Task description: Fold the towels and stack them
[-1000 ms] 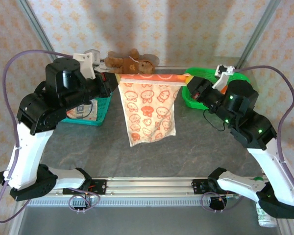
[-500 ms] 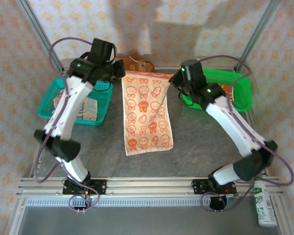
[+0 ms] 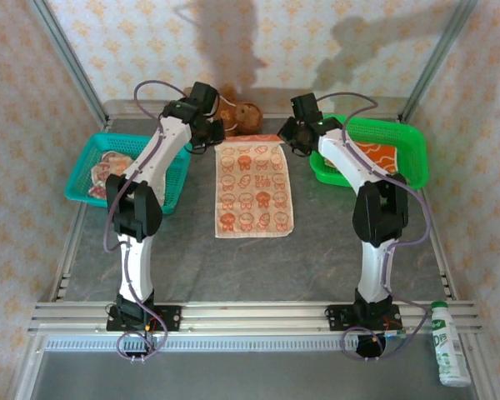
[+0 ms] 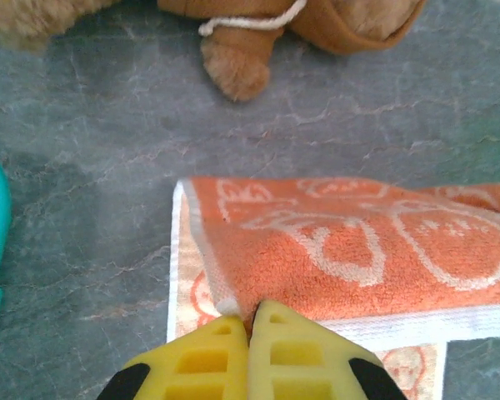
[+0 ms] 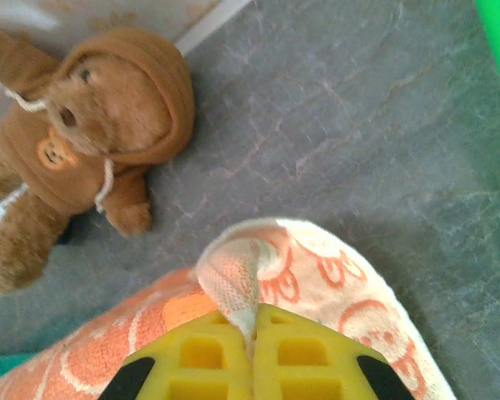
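Towel with cartoon figures (image 3: pixel 252 187) is spread flat on the grey counter (image 3: pixel 333 258), between the two baskets. Its far edge is turned over, so that an orange strip is seen.

The left tool (image 4: pixel 252 315) is clenched on the far left corner of this towel: the yellow fingertips are pressed together and the cloth goes in between them. The right tool (image 5: pixel 254 321) is closed on the far right corner, where the cloth is lifted into a small peak. From above, both pairs of fingertips are hidden under the wrists.

An orange towel (image 3: pixel 377 156) lies in the green basket (image 3: pixel 410 171) and is partly covered by the right arm. In the teal basket (image 3: pixel 77 185) a cream towel (image 3: pixel 108 167) is crumpled, and its print cannot be read.

The teddy bear (image 3: pixel 243 114) lies at the far edge of the counter, partly behind the left arm. In the left wrist view most of it is cut off.
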You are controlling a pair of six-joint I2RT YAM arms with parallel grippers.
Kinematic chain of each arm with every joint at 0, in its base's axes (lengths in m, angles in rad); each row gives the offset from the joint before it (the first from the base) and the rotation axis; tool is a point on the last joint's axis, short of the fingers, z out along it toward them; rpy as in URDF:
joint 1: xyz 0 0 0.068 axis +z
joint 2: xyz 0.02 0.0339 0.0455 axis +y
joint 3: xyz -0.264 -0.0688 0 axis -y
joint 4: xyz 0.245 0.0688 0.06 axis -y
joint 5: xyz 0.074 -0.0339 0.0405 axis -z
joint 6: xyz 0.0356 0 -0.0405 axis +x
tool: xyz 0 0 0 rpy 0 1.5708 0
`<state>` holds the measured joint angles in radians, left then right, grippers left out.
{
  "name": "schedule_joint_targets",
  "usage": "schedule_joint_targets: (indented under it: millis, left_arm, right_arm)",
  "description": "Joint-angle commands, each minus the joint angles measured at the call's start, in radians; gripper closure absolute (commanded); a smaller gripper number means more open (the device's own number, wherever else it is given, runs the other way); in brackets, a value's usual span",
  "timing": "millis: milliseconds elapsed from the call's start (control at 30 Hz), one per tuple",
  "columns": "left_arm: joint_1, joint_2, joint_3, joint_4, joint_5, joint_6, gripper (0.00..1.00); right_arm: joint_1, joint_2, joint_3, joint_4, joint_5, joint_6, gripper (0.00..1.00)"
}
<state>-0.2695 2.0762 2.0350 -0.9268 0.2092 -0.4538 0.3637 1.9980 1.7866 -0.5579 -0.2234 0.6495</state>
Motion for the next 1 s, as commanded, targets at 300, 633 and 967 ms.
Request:
schedule_joint_targets:
  millis: [300, 633, 967]
  left_arm:
    - [-0.061, -0.316, -0.525, 0.230, 0.037, -0.125, 1.00]
    - [-0.127, -0.496, -0.826, 0.285, 0.004, -0.193, 1.00]
    - [-0.184, -0.597, -1.017, 0.357, -0.011, -0.259, 1.00]
  right_arm:
    - [0.044, -0.238, -0.416, 0.119, -0.036, 0.010, 0.98]
    - [0.108, -0.413, -0.672, 0.143, 0.026, 0.060, 0.96]
    - [0.157, -0.502, -0.821, 0.164, 0.062, 0.116, 0.91]
